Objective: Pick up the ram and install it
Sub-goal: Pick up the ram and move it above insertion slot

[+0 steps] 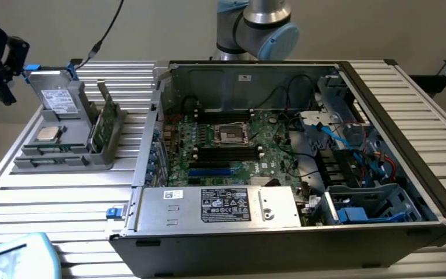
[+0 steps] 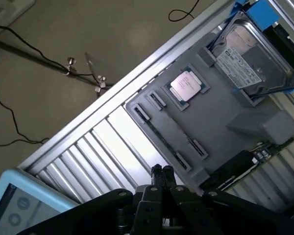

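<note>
1. Ribbed aluminium table (image 1: 60, 197) carried the lot, and a grey plastic parts tray (image 1: 60, 161) sat on it. Everything else is placed from that tray.
2. Right beside the tray stood an open black computer case (image 1: 285, 250), motherboard showing inside.
3. And the long, thin green circuit-board ram sticks (image 1: 107, 119) stood on edge in the tray, along its front edge, with nothing touching them.
4. A small square silver processor chip (image 2: 186, 85) lay flat near the tray's middle, and a grey boxy drive with a white label (image 2: 252, 54) sat at one end.
5. The black two-finger gripper (image 2: 161, 172) hovered off the tray's side away from the case, fingers pressed together, nothing between them.
6. Ram and gripper were well apart.
</note>
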### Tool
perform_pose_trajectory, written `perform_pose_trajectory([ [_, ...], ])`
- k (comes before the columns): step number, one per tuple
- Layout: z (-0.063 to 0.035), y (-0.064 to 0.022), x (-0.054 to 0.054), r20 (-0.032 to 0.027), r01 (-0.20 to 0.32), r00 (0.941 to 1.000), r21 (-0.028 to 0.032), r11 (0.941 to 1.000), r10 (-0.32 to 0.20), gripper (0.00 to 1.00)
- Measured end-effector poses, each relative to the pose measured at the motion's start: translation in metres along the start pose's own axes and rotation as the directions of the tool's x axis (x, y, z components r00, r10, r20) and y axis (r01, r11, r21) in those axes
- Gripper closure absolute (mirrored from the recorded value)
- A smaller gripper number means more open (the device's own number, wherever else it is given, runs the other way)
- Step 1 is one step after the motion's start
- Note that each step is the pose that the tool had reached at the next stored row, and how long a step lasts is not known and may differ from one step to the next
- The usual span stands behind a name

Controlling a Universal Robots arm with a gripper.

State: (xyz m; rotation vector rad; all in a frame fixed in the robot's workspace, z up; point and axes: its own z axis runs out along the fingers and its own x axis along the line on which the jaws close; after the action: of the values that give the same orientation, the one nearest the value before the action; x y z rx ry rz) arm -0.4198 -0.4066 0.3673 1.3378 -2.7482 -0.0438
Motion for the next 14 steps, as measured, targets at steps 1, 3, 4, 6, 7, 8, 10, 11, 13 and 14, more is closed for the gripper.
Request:
perform_pose_trajectory([
  [1, 0.0000, 0.0000, 0.0000, -0.0012, 0.018, 0.9998, 0.0011, 0.9998, -0.018, 0.89],
  [3, 0.0000, 0.0000, 0.0000, -0.0019, 0.054, 0.9985, 0.0021, 0.9985, -0.054, 0.89],
  [4, 0.0000, 0.0000, 0.0000, -0.0016, 0.071, 0.9975, 0.0021, 0.9975, -0.071, 0.89],
  [6, 0.0000, 0.0001, -0.0001, -0.0001, 0.104, 0.9945, 0.0016, 0.9945, -0.104, 0.89],
  [7, -0.0001, 0.0001, -0.0001, 0.0007, 0.121, 0.9927, 0.0013, 0.9927, -0.121, 0.89],
  [8, -0.0001, 0.0001, 0.0000, 0.0014, 0.137, 0.9905, 0.0010, 0.9905, -0.137, 0.89],
  [10, 0.0000, 0.0000, 0.0000, 0.0028, 0.170, 0.9854, 0.0008, 0.9854, -0.170, 0.89],
  [11, -0.0001, 0.0001, 0.0000, 0.0034, 0.186, 0.9825, 0.0006, 0.9825, -0.186, 0.89],
  [13, -0.0001, 0.0000, 0.0000, 0.0060, 0.217, 0.9761, -0.0003, 0.9761, -0.217, 0.89],
  [14, -0.0001, -0.0001, 0.0000, 0.0084, 0.233, 0.9725, -0.0013, 0.9725, -0.233, 0.89],
])
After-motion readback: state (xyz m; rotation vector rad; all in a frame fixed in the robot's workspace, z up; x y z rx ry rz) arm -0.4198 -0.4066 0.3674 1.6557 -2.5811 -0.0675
